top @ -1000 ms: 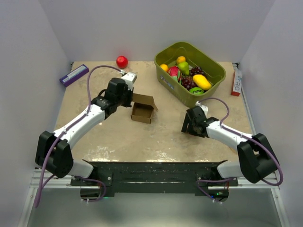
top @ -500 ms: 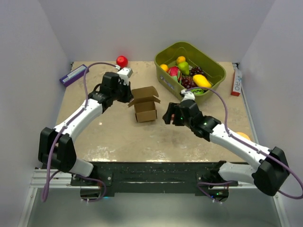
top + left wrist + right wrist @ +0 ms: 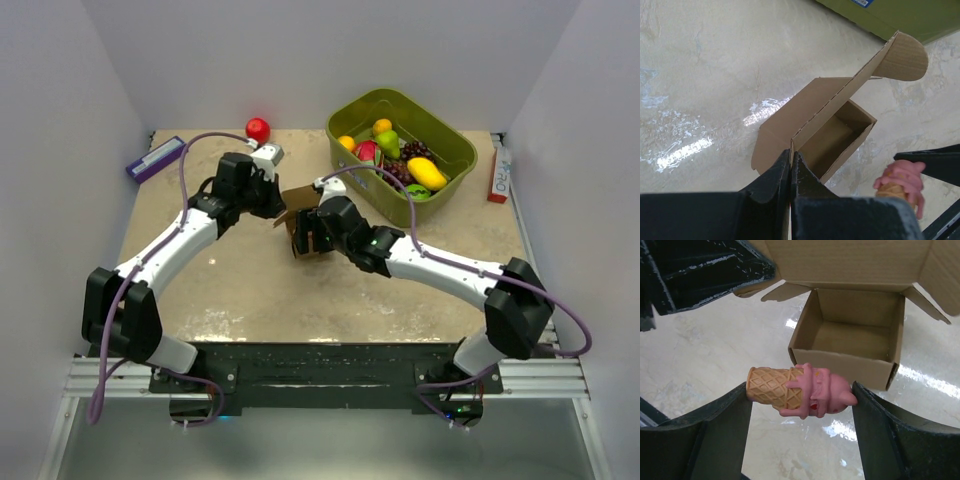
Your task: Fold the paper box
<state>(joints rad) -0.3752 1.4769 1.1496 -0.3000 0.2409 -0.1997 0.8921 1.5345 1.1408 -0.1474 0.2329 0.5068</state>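
Note:
The paper box (image 3: 303,196) is a small brown cardboard cube, open, with its lid flap raised, standing mid-table. My left gripper (image 3: 275,206) is shut on the box's raised lid flap; in the left wrist view the fingertips (image 3: 791,156) pinch the cardboard edge of the paper box (image 3: 835,134). My right gripper (image 3: 318,228) hovers right against the box's front and is shut lengthwise on a pink toy ice cream cone (image 3: 800,390). In the right wrist view the right gripper (image 3: 801,392) holds the cone just short of the empty paper box (image 3: 855,335).
A green bin (image 3: 452,143) full of toy fruit stands at the back right, close behind the right arm. A red ball (image 3: 258,129) lies at the back. A purple-and-white flat box (image 3: 157,157) sits far left, a red-and-white slim box (image 3: 498,172) far right.
The right arm has swung left from the table's right side to the box, carrying the ice cream cone. The left gripper first raised and turned the box, then held still.

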